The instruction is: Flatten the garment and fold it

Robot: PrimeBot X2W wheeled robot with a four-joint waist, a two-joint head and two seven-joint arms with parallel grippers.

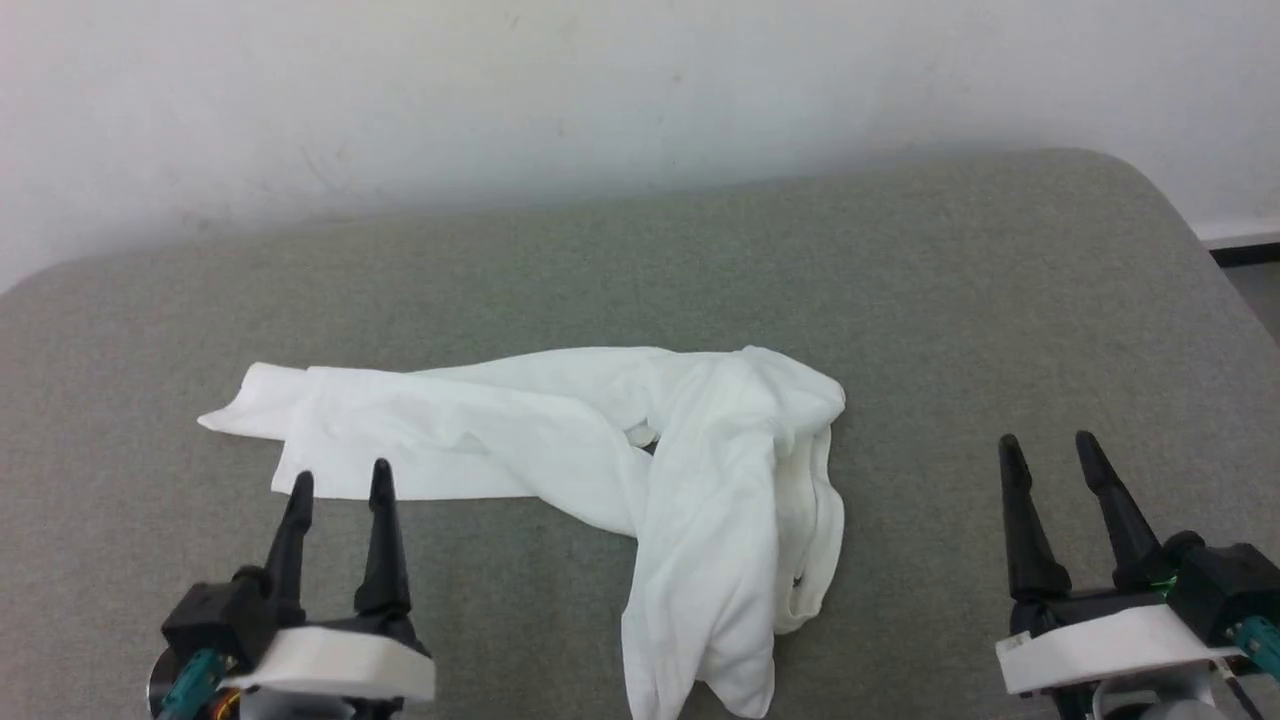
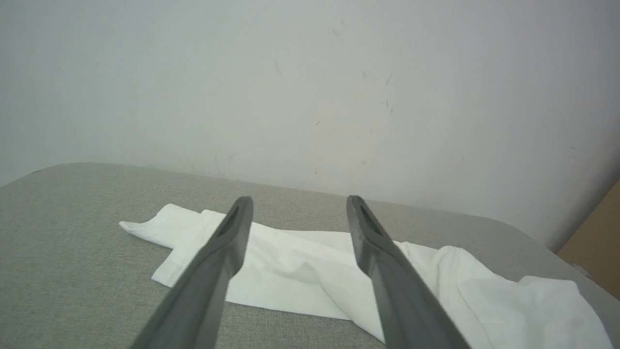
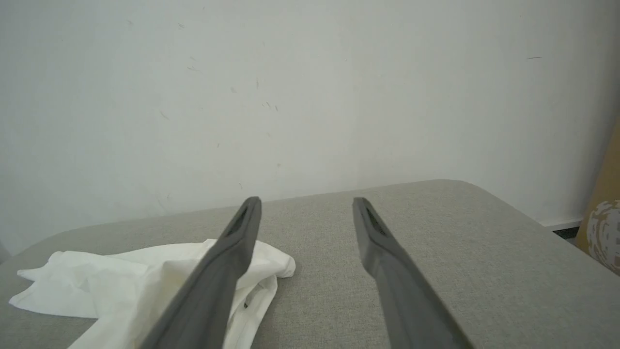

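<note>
The garment (image 1: pixel 600 450) is a thin white top lying crumpled on the grey table (image 1: pixel 950 300). One part stretches flat to the left, and a bunched part hangs down toward the front edge at the middle. My left gripper (image 1: pixel 340 482) is open at the lower left, its fingertips just over the garment's near left edge, holding nothing. In the left wrist view the garment (image 2: pixel 300 271) lies beyond the open left gripper (image 2: pixel 299 206). My right gripper (image 1: pixel 1045 448) is open at the lower right, well clear of the cloth. The right wrist view shows the garment (image 3: pixel 121 286) to the left of the open right gripper (image 3: pixel 306 206).
A white wall (image 1: pixel 600 90) runs behind the table. The table's rounded right corner (image 1: pixel 1150 190) drops to a floor strip and dark skirting. A brown cardboard-like object (image 3: pixel 605 218) stands at the far right past the table.
</note>
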